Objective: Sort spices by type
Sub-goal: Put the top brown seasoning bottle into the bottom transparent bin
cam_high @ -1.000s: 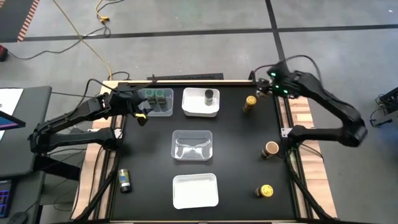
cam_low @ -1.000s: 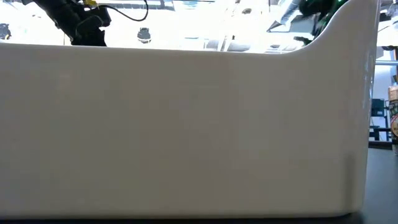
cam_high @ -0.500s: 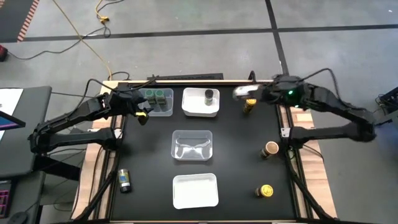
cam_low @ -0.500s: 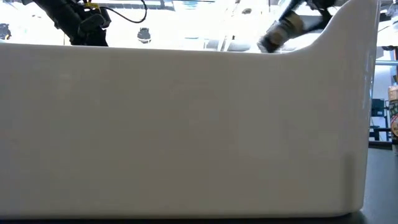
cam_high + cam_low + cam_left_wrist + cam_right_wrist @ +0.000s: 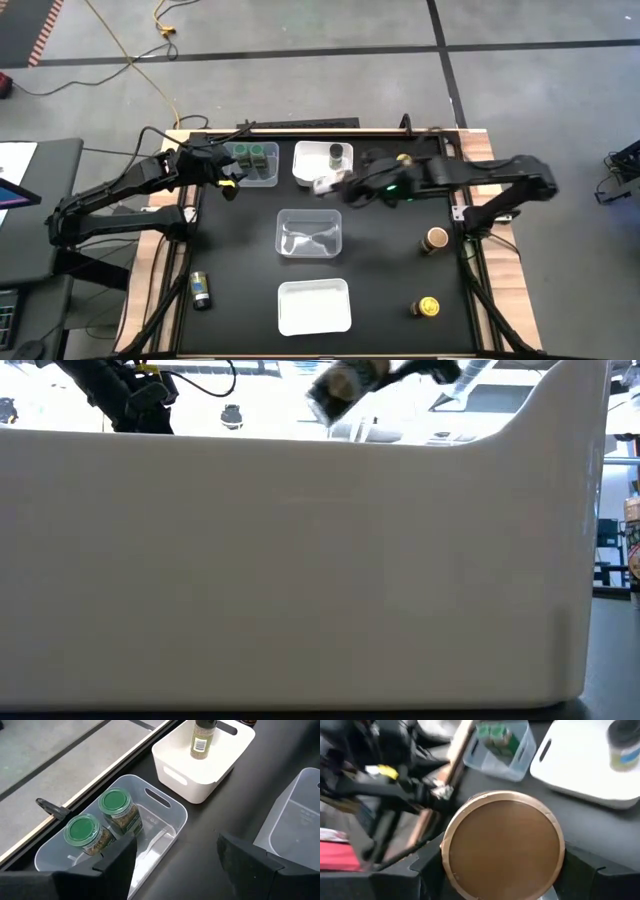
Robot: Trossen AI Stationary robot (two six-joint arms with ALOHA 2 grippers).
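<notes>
My right gripper [image 5: 330, 186] is shut on a tan-lidded spice jar [image 5: 502, 845] and hangs above the table between the far white tray [image 5: 322, 178] and the middle clear tray [image 5: 310, 232]. The low view shows the jar [image 5: 338, 384] in the air. Two green-lidded jars [image 5: 102, 822] stand in the far-left clear tray [image 5: 268, 178]. A dark-lidded jar [image 5: 338, 154] stands in the far white tray. My left gripper [image 5: 175, 870] is open and hovers beside the tray with the green-lidded jars. My right gripper pinches the tan-lidded jar between its two fingers [image 5: 427, 870], one on each side of the body. The lid [image 5: 502, 845] faces toward the wrist and hides the place of contact. The jar lies roughly level, lid toward the table's right, lifted clear.
A second tan-lidded jar [image 5: 436, 238] and a yellow-lidded jar [image 5: 428, 307] stand near the right edge. Another yellow-lidded jar [image 5: 404, 159] shows beside my right arm. A dark jar [image 5: 201, 289] lies by the left edge. A white tray [image 5: 314, 306] sits at the near edge and blocks most of the low view.
My right arm has swung from the table's far right corner toward the left, carrying the jar past the far yellow-lidded jar to the near side of the far white tray. My left arm has kept still.
</notes>
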